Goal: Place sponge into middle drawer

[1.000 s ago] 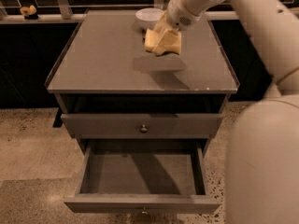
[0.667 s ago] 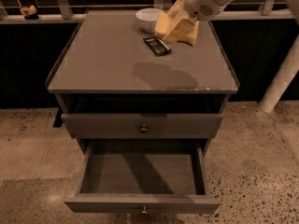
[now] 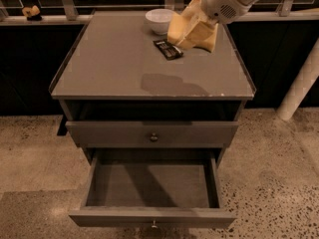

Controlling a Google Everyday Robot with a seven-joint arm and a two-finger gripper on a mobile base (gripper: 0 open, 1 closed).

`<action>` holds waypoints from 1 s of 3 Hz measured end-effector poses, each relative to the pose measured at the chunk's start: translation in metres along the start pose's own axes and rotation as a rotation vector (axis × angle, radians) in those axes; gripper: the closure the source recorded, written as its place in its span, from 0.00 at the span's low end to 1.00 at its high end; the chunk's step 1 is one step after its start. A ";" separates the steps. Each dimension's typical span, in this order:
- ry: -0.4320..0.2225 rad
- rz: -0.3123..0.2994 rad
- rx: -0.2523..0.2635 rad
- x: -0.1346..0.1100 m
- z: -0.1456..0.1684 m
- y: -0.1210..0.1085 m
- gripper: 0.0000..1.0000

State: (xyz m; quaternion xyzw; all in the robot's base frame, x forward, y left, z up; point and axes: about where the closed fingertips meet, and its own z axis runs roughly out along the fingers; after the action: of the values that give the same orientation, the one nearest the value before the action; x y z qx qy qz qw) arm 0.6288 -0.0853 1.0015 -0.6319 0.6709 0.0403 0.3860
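The pale yellow sponge (image 3: 197, 36) hangs in the air over the back right of the tabletop (image 3: 109, 68). My gripper (image 3: 188, 24) is shut on it, coming in from the upper right. Its shadow falls on the tabletop's front middle. The middle drawer (image 3: 152, 185) is pulled out wide below and its inside is bare. Its front with a small knob (image 3: 153, 225) is nearest the camera. Above it, the upper knobbed drawer front (image 3: 153, 136) is shut.
A white bowl (image 3: 160, 20) stands at the back of the tabletop. A small dark wrapped bar (image 3: 168, 49) lies just in front of it, under the sponge's left edge. A white post (image 3: 299, 83) stands right of the cabinet. A railing runs behind.
The gripper has carried the sponge to the right and a little higher. The arm's bulk has left the right side of the view, and the dark bar now shows.
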 end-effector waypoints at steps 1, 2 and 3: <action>0.013 -0.005 -0.013 0.002 0.001 0.007 1.00; -0.026 -0.003 0.001 -0.008 -0.012 0.039 1.00; -0.047 0.045 0.003 0.003 -0.013 0.086 1.00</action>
State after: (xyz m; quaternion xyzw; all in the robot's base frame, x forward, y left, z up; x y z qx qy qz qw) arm 0.5469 -0.0780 0.9715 -0.6149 0.6759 0.0629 0.4014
